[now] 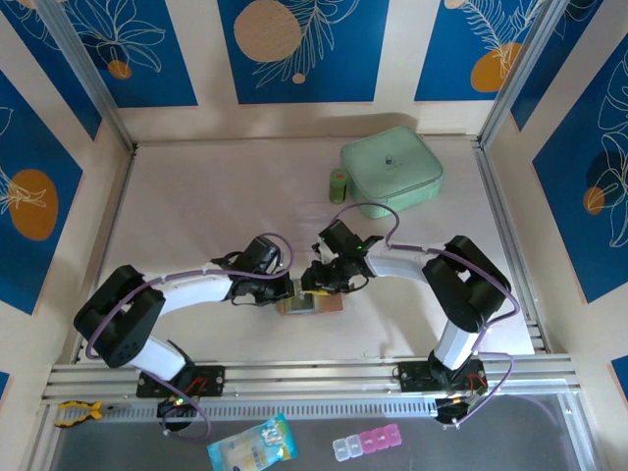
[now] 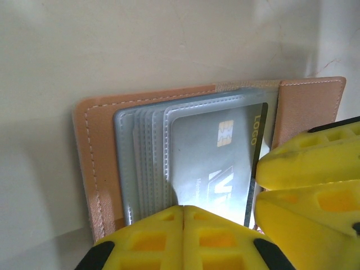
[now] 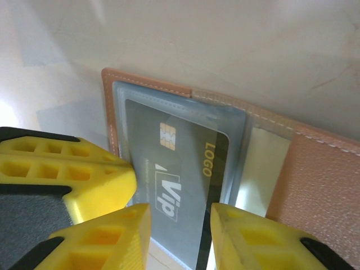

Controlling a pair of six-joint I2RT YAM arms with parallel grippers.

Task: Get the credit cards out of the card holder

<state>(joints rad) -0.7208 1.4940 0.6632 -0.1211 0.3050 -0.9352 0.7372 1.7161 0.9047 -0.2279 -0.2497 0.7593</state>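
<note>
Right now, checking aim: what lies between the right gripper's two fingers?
A grey credit card marked Vip, sleeved in the card holder, lies between the fingers of the right gripper, in the right wrist view.

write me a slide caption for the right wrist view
Right gripper, jaws apart, straddles a grey VIP credit card in a clear sleeve of the open tan card holder

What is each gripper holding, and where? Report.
Left gripper: shut, empty, pressing the card holder. Right gripper straddles the credit card at its end; grip unclear.
</note>
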